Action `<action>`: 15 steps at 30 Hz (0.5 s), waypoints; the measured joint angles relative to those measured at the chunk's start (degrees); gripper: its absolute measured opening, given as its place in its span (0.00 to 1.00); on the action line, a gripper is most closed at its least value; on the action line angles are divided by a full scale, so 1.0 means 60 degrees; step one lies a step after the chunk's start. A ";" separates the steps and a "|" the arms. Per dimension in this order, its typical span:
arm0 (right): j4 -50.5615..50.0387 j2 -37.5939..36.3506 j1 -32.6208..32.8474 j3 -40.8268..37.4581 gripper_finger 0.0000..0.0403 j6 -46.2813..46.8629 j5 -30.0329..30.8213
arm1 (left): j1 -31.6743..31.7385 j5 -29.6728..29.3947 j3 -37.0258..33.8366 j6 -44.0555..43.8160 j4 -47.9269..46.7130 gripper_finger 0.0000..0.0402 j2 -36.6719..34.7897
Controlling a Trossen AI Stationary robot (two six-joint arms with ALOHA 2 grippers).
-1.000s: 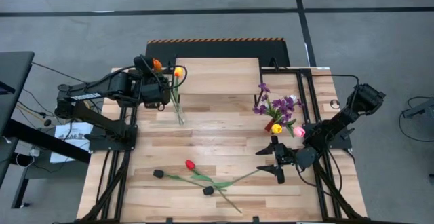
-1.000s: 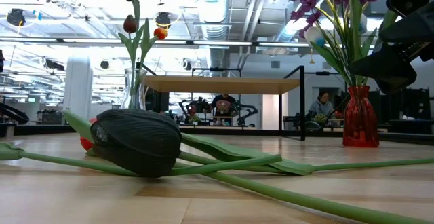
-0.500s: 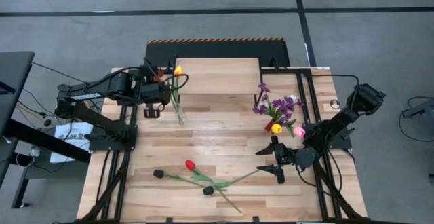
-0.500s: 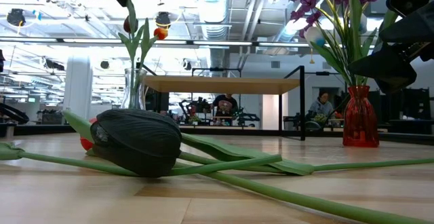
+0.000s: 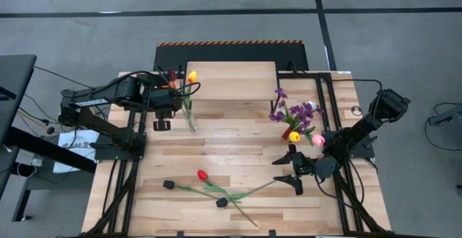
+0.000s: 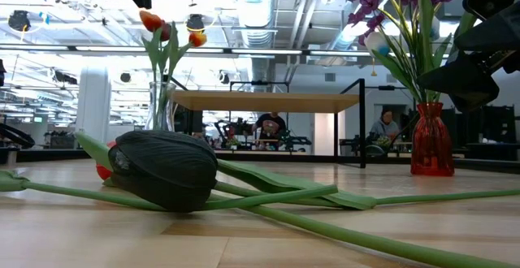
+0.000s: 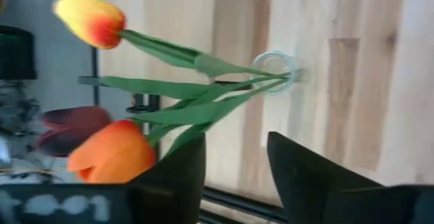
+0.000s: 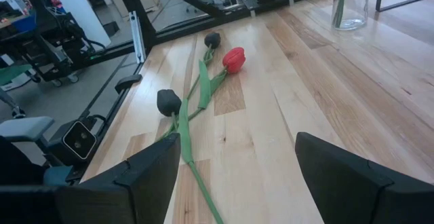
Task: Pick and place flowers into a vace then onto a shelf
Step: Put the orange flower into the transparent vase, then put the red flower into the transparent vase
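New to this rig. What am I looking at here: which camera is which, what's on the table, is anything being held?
It is a two-armed robot at a wooden table. One picture looks straight down, one sits at table-top height, and one comes from each wrist.

The left claw is by the clear glass vase, which holds orange, yellow and dark red flowers. Its fingers are apart and hold nothing.

The right claw waits open and empty near the red vase, which is full of purple sprigs.

A red flower and two black ones lie loose on the table. The low wooden shelf at the back carries nothing visible.
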 joint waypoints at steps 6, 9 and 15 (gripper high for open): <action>0.0000 0.0000 -0.0002 0.0000 0.71 -0.0003 -0.0004 | -0.0049 0.2114 0.0000 -0.0573 0.0006 0.47 0.0000; 0.0000 0.0000 0.0000 0.0000 0.71 -0.0003 -0.0004 | -0.0303 0.2642 -0.0097 -0.1064 0.0405 0.49 -0.0011; 0.0000 0.0000 -0.0002 0.0000 0.71 -0.0004 -0.0004 | -0.1236 0.3554 -0.1179 -0.1116 0.1674 0.49 -0.0025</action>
